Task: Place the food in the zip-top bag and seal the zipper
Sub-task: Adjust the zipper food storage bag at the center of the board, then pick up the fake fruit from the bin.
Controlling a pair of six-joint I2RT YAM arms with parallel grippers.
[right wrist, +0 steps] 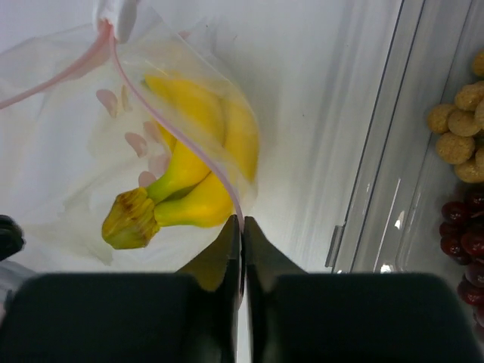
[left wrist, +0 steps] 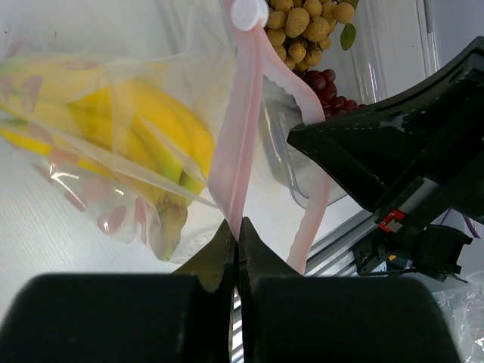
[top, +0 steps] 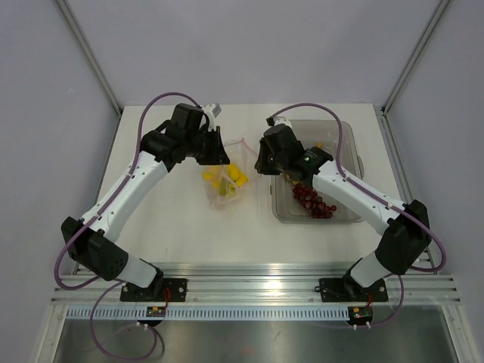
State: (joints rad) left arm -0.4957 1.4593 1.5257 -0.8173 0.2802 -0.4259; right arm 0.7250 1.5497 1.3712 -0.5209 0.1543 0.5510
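The zip-top bag [top: 224,184] lies at mid-table with the yellow bananas [top: 231,177] inside it. My left gripper [left wrist: 237,227] is shut on the pink zipper [left wrist: 238,144], whose white slider [left wrist: 248,13] sits at the far end. My right gripper [right wrist: 242,221] is shut on the zipper strip [right wrist: 174,128] at the bag's other edge, beside the bananas [right wrist: 204,151]. From above, the left gripper [top: 219,156] and right gripper [top: 262,163] flank the bag's far end. Dark red grapes [top: 314,201] and tan round fruits [left wrist: 306,23] lie in the tray.
A rigid clear tray [top: 281,216] stands to the right of the bag, under my right arm. A metal rail [top: 257,276] runs along the table's near edge. Grey walls close in the back and sides.
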